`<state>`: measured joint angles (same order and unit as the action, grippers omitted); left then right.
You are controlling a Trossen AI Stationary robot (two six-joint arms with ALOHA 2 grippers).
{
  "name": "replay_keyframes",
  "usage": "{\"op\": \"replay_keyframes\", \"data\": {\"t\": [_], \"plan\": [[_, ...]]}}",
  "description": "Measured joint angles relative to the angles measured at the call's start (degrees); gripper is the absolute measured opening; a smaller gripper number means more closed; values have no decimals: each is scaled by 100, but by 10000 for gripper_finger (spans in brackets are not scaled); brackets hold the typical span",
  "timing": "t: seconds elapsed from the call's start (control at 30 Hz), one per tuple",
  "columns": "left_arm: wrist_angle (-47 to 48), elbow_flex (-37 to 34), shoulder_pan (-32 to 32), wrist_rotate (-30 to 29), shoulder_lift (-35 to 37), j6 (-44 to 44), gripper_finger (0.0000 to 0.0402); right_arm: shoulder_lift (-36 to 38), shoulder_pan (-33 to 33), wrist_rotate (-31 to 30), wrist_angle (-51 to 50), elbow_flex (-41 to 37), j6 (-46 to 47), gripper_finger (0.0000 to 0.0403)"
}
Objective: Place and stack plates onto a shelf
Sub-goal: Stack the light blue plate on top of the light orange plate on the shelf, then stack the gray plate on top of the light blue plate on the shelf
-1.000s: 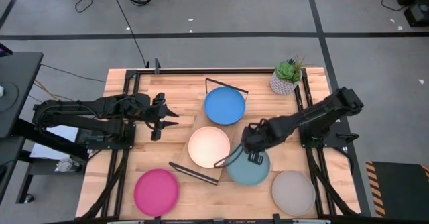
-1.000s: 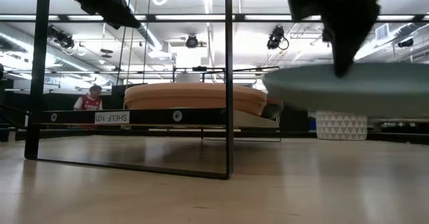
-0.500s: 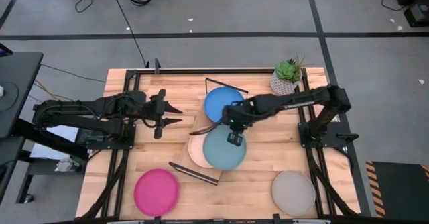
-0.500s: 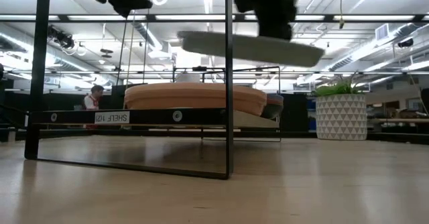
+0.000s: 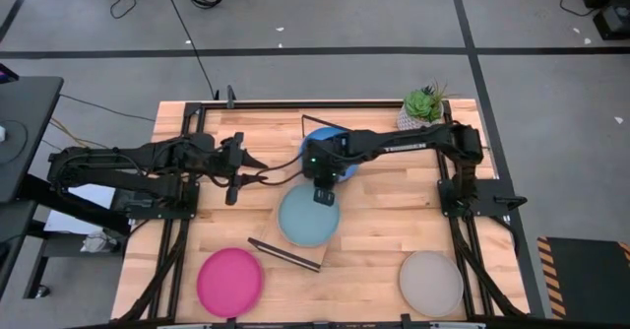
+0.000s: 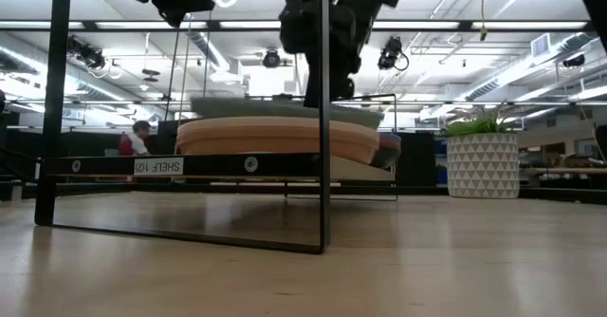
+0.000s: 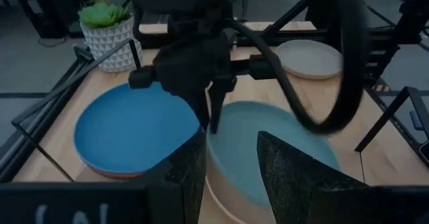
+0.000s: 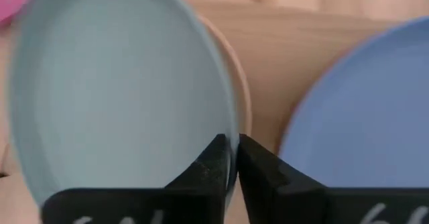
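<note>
Right now the right gripper is starting to open on the rim of the light blue plate, held just over the cream plate on the shelf. Left gripper waits beside the shelf, fingers apart. Risk: plate looks slightly off-centre, so release could leave it tilted or sliding toward the blue plate

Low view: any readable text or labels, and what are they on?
"SHELF 102": on a white sticker on the shelf front edge; the last characters are uncertain.
The wrist views show blurred white marks along the bottom edge, unreadable.
No other text is legible.
</note>
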<state>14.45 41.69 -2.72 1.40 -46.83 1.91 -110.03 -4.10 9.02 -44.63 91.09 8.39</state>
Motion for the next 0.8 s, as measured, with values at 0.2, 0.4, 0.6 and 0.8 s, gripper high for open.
{"op": "replay_keyframes", "data": {"t": [0.2, 0.4, 0.6, 0.8], "plan": [[101, 0, 0, -1, 0, -13, 141, -119, -74, 250, 133, 0, -148, 82], [146, 0, 0, -3, 0, 22, 141, 209, -21, 211, 100, 170, -393, 92], [549, 2, 0, -3, 0, 19, 141, 637, 619, 231, -772, 173, -847, 91], [1009, 2, 0, -5, 0, -118, 141, 626, 1675, -214, -1730, 103, -1280, 91]]}}
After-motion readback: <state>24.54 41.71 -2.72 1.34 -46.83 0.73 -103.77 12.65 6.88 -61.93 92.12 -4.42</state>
